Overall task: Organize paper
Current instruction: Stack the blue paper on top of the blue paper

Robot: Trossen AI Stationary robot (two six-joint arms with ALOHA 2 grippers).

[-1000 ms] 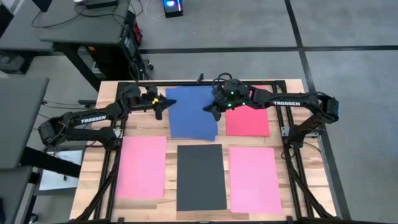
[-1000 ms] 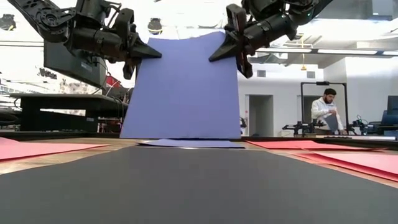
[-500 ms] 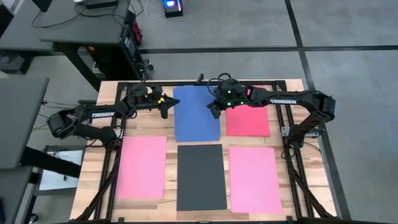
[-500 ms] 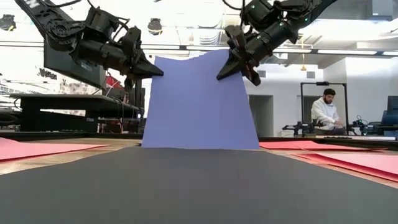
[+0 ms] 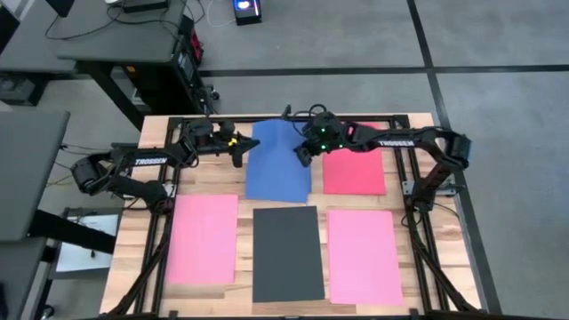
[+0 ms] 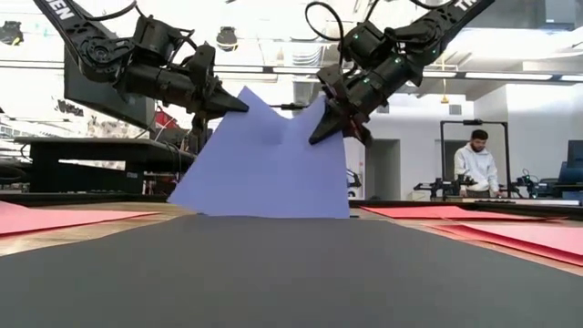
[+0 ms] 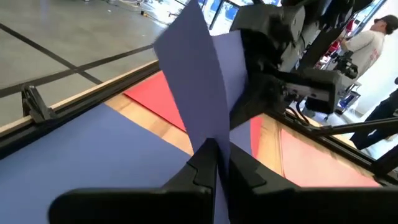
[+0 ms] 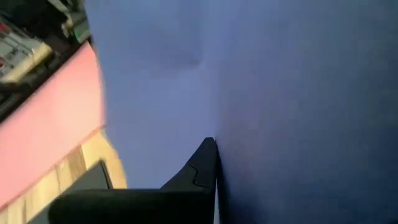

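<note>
Both grippers, left (image 6: 239, 106) and right (image 6: 321, 135), pinching the thin blue rectangular paper sheet (image 6: 264, 173), have tipped it from upright towards flat, nearing placement.

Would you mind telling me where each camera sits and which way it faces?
High view: overhead, looking straight down; both arms, left claw and right claw shut on the blue sheet.
Low view: table height, looking level across the black sheet at both claws.
Left wrist view: on that arm, looking past its fingers toward the right arm.
Right wrist view: pressed close to blue paper.
All four views share the blue sheet.
</note>
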